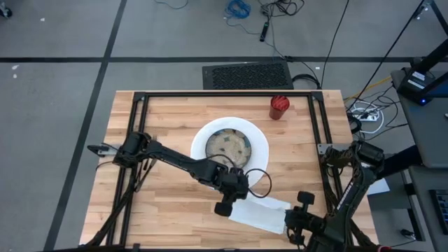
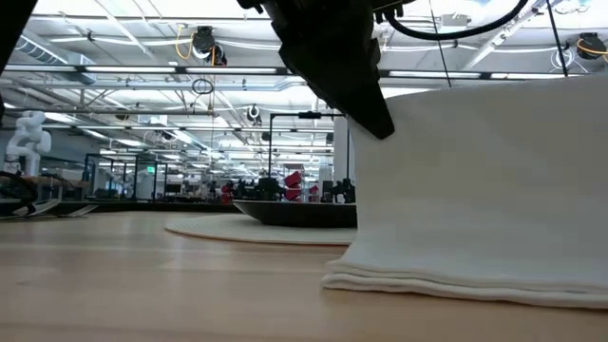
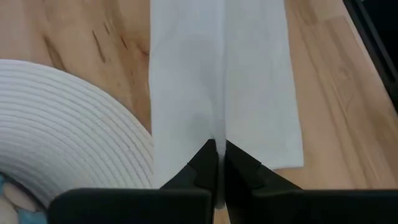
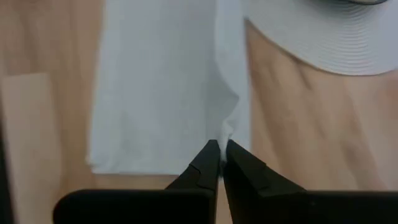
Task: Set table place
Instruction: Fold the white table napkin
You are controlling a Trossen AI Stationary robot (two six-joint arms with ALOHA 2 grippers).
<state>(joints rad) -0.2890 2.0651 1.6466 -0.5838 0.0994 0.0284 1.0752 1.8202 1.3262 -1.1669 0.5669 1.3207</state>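
Two pincers on one napkin: a tug could tear it or drag the plate

Two risks stand out, both arising from the shared grip. The table (image 1: 175, 112), light butcher-block planks inside a black tube frame, carries everything and offers a smooth, low-friction face. On it sits a round white placemat (image 1: 260, 143) with fine concentric ridges, topped by a dark-rimmed plate with a mottled centre; a small red ribbed cup (image 1: 279, 106) stands well apart near the far edge. Just beside the placemat lies a folded white napkin (image 1: 262, 211), soft, layered and rectangular. The left pincer (image 3: 216, 149) is closed on a raised fold of the napkin; the right pincer (image 4: 219, 148) pinches its opposite edge. If the arms pull apart unevenly, I judge the thin material may rip, bunch or slip free. A low sweep toward the plate could nudge its rim and skew the setting.
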